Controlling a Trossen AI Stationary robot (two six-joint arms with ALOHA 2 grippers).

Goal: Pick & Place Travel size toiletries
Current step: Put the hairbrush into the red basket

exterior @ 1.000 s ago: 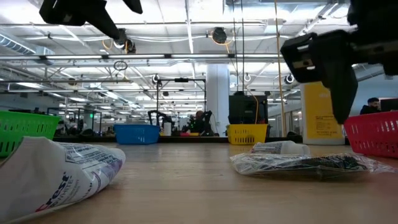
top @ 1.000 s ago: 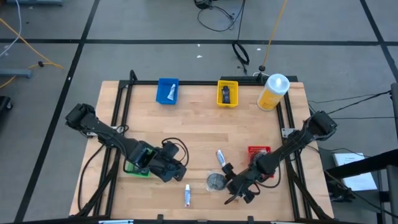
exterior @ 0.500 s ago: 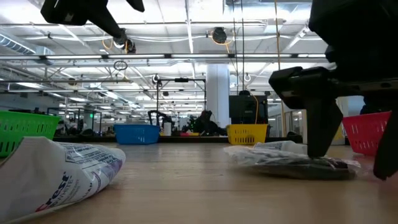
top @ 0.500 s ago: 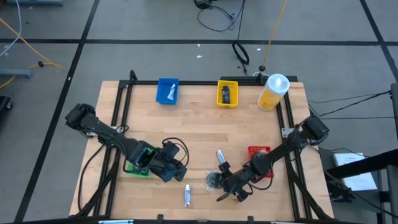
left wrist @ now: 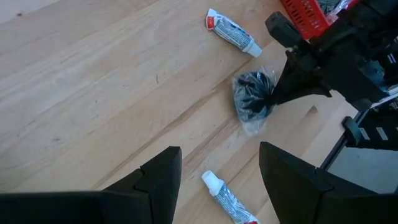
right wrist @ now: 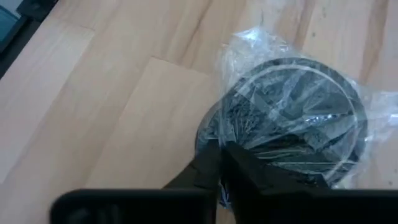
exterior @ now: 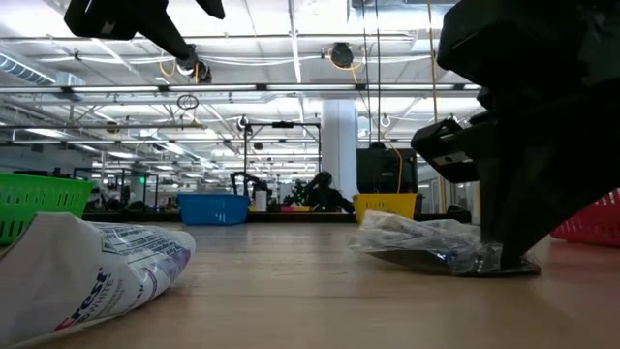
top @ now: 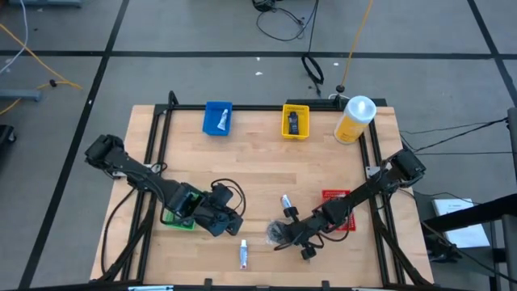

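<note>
A dark round disc in clear wrap (top: 273,234) lies on the wood near the table's front, and my right gripper (top: 283,234) is shut on its wrap. One white tube (top: 285,202) lies just behind the disc. Another white tube (top: 243,255) lies nearer the front edge and shows below my left gripper's fingers in the left wrist view (left wrist: 227,199). My left gripper (top: 233,223) hovers open by the green tray (top: 176,217), touching nothing. The blue tray (top: 218,118) holds a white tube, and the yellow tray (top: 296,121) holds a dark item. My right gripper pinches the crumpled clear wrap (right wrist: 233,134) at the disc's rim between its two shut fingers (right wrist: 208,168). The fingers slant down from the table's right. The disc (exterior: 441,254) lies flat on the table, with the wrap bunched up above it.
A red tray (top: 335,196) stands under my right arm. A big yellow bottle with a white cap (top: 355,119) stands at the back right corner. A black frame (top: 157,153) rims the table. Bare wood lies in the middle between the trays.
My right gripper has moved toward the table's left, onto the wrapped disc, come down and shut on its wrap. The wrap has bunched up, and the disc has slid a little toward the left.
</note>
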